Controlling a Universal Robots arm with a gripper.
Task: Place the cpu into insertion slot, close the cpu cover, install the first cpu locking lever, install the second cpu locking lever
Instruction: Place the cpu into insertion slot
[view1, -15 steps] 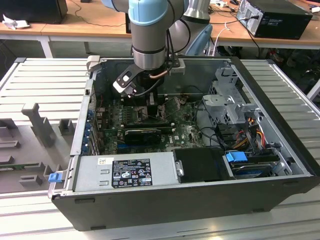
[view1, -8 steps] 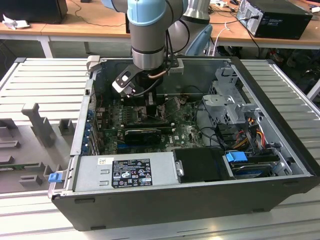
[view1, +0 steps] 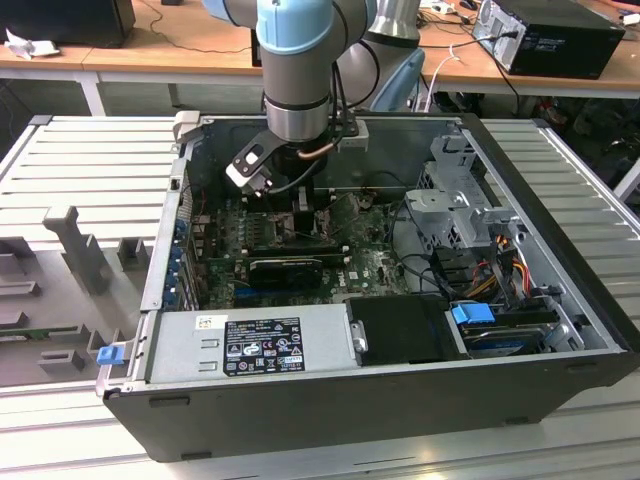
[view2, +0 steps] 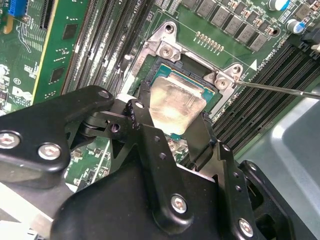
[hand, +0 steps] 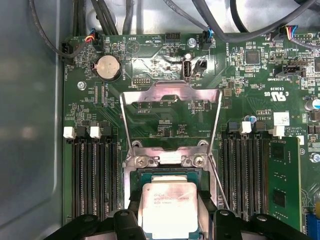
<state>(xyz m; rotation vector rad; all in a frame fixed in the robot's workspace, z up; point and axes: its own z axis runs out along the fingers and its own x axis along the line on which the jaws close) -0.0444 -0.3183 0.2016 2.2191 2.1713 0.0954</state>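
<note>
First wrist view: small flat square tan-grey cpu (hand: 167, 206) pinched between the fingers of black gripper (hand: 170, 211), directly over square black-rimmed insertion slot (hand: 132, 182), with thin silvery windowed cpu cover (hand: 170, 90) hinged open just beyond. Exterior view: grey and pale-blue arm (view1: 297, 60) pointing down into open dark computer case (view1: 400, 400).

The cpu (hand: 169, 210) is tan-grey (blotchy), the cpu cover (hand: 150, 92) silvery, the motherboard (hand: 240, 80) green.

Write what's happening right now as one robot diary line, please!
hand: shut on cpu | cpu: at insertion slot, seating unclear | cpu cover: flipped open
</note>
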